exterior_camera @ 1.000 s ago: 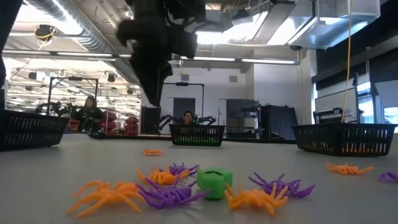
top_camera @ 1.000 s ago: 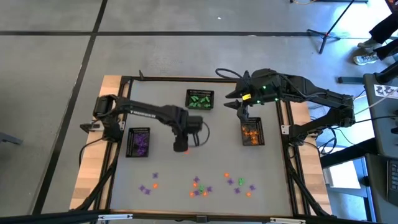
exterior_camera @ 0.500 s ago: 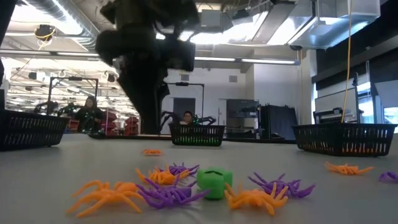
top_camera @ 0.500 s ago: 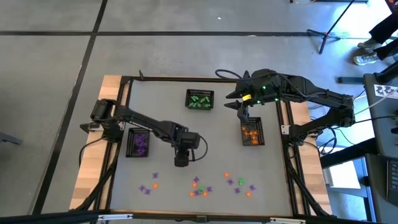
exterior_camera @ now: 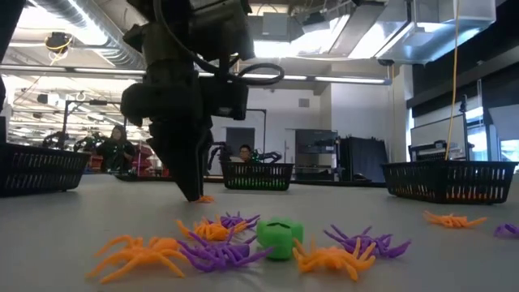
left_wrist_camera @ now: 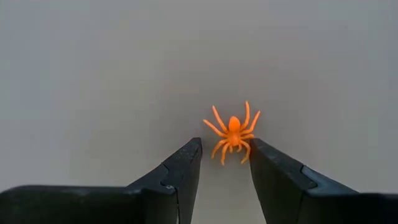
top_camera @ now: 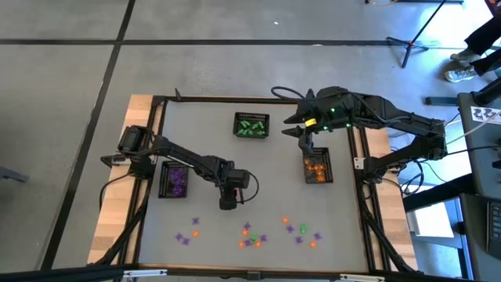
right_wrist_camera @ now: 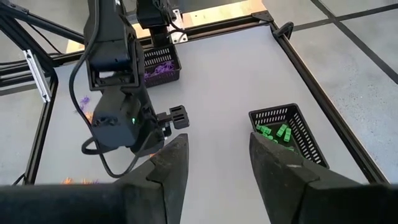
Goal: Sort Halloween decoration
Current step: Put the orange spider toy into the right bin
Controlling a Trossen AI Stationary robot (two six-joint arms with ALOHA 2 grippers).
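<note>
Several tiny purple, green and orange Halloween decorations [top_camera: 250, 233] lie loose near the table's front edge. One orange spider [left_wrist_camera: 233, 132] lies flat on the table farther in. My left gripper [left_wrist_camera: 225, 146] points down over it, open, with a fingertip on either side of the spider's rear legs; in the low view its tips [exterior_camera: 195, 193] are down at the table beside the spider [exterior_camera: 203, 198]. My right gripper [right_wrist_camera: 217, 143] hangs open and high over the table, beyond and left of the orange basket [top_camera: 317, 166], with nothing between its fingers.
A black mesh basket with green pieces [top_camera: 251, 125] stands at the far middle, and one with purple pieces [top_camera: 174, 179] at the left under my left arm. The low view shows spiders and a green piece [exterior_camera: 279, 238] close to the front edge.
My left gripper has come down and toward the table's near edge, tipping steeper, until its tips stand at the table around the orange spider. Its fingers have kept the same gap. The spider has not moved.
</note>
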